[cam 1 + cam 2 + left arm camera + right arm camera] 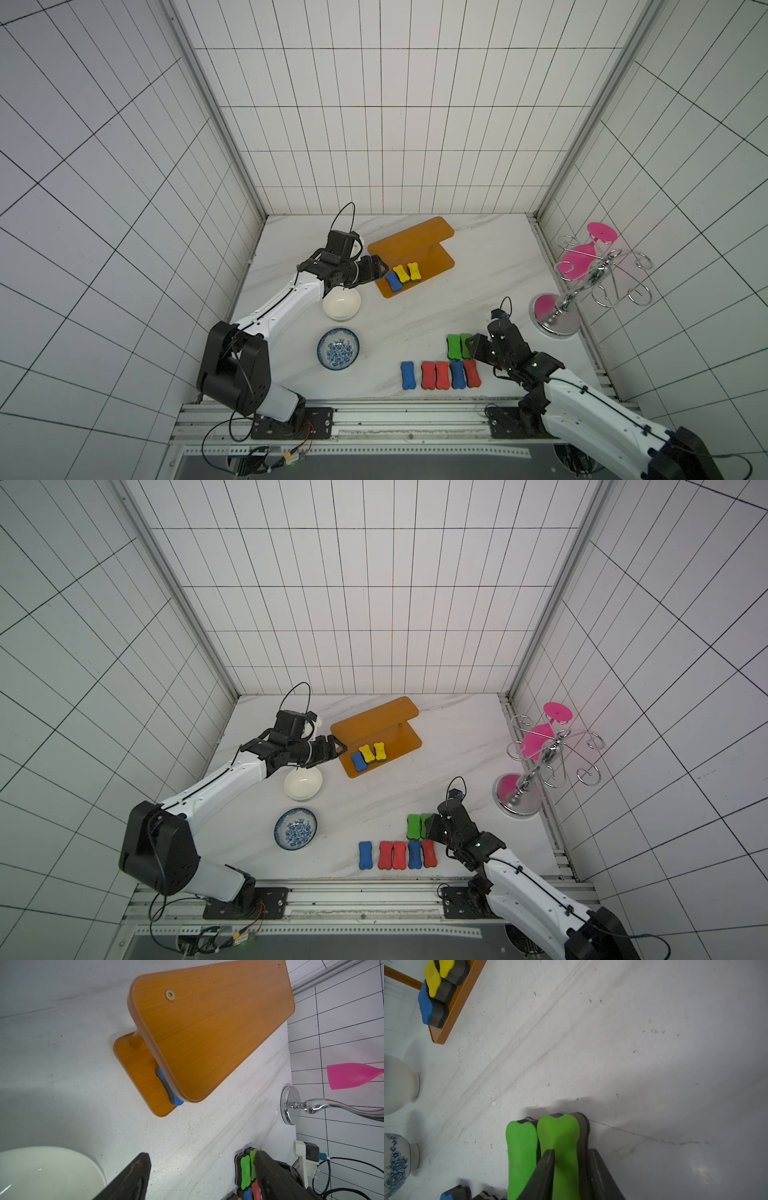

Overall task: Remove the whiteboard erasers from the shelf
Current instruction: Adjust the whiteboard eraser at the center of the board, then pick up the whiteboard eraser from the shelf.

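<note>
The left hand (380, 268) hangs at the end of the shelf (411, 237), its fingers spread wide with nothing between them. Just ahead of its fingertips, on the shelf's lower board, three whiteboard erasers lie side by side: a blue eraser (392, 281) nearest the hand, then two yellow erasers (402, 273) beyond it. A white bowl (341, 305) sits below this hand's wrist.

The right hand (571, 1150) is low over the desk (478, 266), its fingers straddling a green eraser (558, 1136) that lies against a second green eraser (521, 1147). The gap between the fingers is narrow. Whether they press the foam or stand just off it cannot be told. Close beside this hand, toward the robot's base, a row of five erasers (441, 375) lies on the desk: blue, red, red, blue, red. A bowl painted with blue flowers (338, 348) stands well off to this hand's left, and a chrome rack (598, 270) holding pink glasses stands to its right.
</note>
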`<action>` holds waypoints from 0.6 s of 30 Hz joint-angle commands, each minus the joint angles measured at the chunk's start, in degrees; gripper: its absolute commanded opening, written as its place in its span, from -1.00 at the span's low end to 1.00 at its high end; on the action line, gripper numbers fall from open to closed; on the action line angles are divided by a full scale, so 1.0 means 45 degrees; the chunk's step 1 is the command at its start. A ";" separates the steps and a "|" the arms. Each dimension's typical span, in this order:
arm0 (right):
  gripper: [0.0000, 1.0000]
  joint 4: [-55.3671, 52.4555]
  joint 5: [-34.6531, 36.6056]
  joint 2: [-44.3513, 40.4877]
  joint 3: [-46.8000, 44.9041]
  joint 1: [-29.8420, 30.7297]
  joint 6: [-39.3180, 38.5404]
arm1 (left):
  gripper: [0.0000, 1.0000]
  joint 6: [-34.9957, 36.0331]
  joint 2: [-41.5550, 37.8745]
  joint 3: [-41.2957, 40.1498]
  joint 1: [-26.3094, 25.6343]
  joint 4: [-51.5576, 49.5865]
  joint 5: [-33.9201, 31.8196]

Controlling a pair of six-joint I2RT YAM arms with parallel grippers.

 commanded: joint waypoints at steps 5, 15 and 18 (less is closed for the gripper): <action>-0.36 -0.0883 0.0121 -0.0603 0.0371 -0.0258 -0.0598 | 0.64 0.0046 0.0276 0.0413 -0.0003 0.0151 -0.0174; -0.35 0.4302 -0.2764 0.4698 0.3885 -0.1195 -0.1699 | 0.62 -0.0186 0.1273 0.1620 0.0145 0.0112 -0.0309; -0.36 0.6721 -0.3908 0.7384 0.5186 -0.1660 -0.1686 | 0.58 -0.0183 0.1693 0.1962 0.0170 -0.0017 -0.0419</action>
